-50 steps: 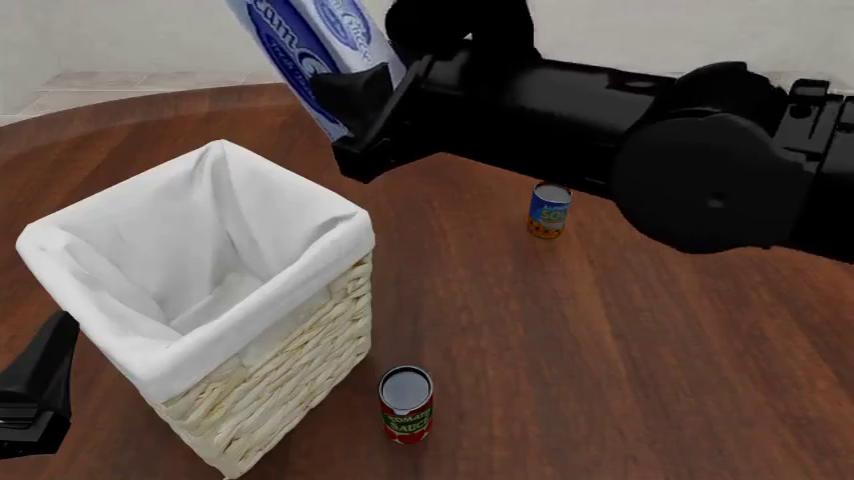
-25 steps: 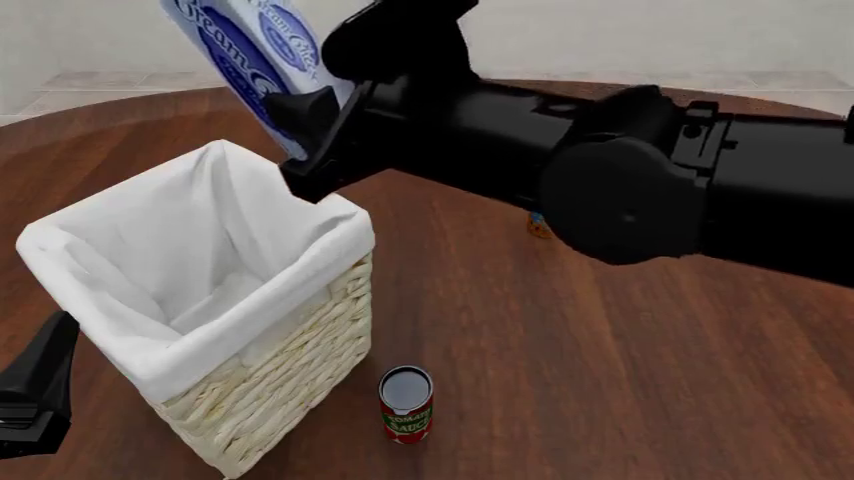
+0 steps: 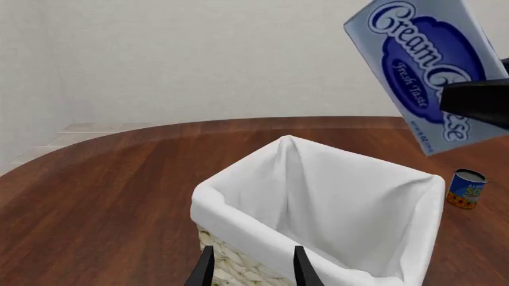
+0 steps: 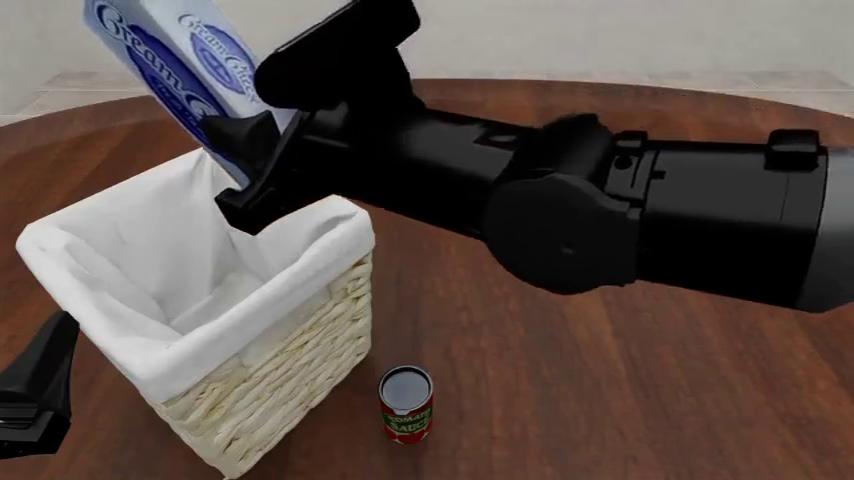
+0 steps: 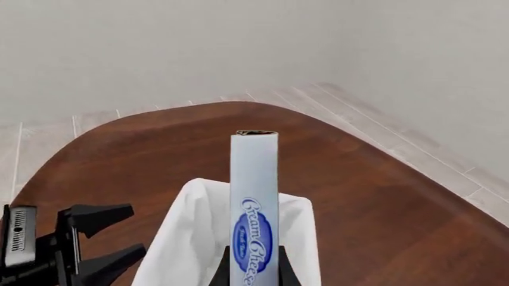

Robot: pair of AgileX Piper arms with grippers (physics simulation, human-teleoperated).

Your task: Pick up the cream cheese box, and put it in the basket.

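Front view: right arm's clamped jaws have carried cream cheese box (image 4: 171, 62) leftward (above basket (image 4: 254, 390)).

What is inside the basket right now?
Only the white cloth liner shows inside the basket; the cream cheese box, gripped by the right gripper, hangs above its rim. The basket's floor is hidden by its walls and liner folds.

The flat pale blue-white cream cheese carton (image 4: 167, 70) bears a dark blue oval logo with white script. The tall cream woven-wicker basket (image 4: 287, 365) has a white cloth liner; the reddish-brown wood-grain surface (image 4: 587, 400) carries a red-labelled can (image 4: 406, 405).
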